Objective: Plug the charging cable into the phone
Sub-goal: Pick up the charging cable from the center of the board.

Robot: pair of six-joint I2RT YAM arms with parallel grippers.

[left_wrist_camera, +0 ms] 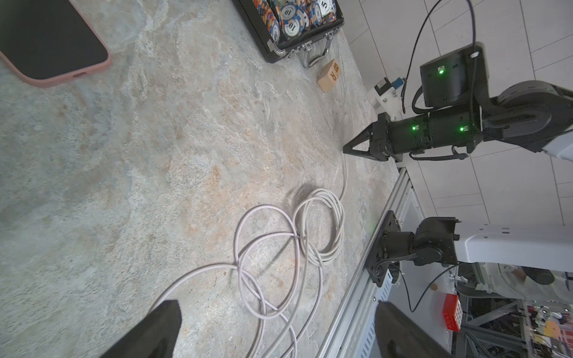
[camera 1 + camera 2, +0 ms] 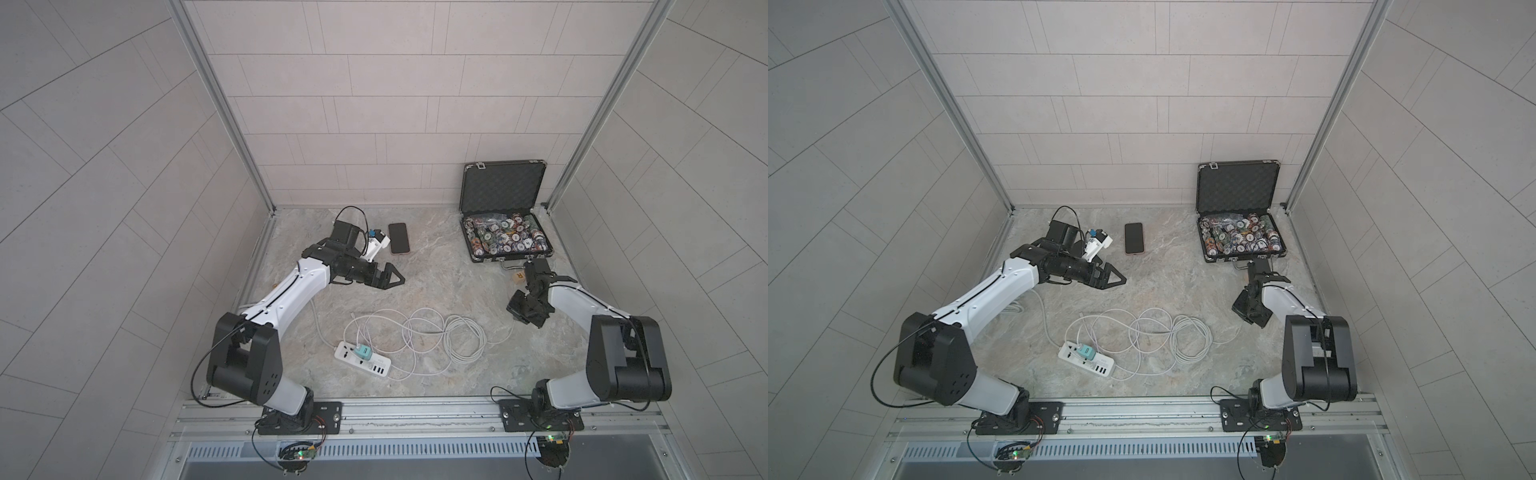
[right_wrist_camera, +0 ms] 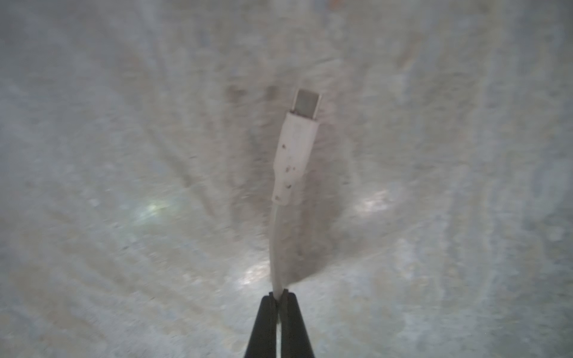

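Plug in hand: our right gripper (image 3: 280,294) has its jaws pinched tight on the thin white charging cable (image 3: 276,248) just behind the white plug (image 3: 296,155), which juts straight out ahead of the fingertips. Now the black-screened phone in a pink case (image 2: 399,237) lies flat at 12 o'clock on the marbled table (image 2: 440,270), about 10 o'clock from those jaws, long axis running 12 to 6, port end, we judge, facing 6. Our left gripper (image 2: 397,279), jaws spread wide and empty, sits nearer it. We count one phone, one plug, one white power strip (image 2: 380,368), one teal charger (image 2: 363,353), two grippers.
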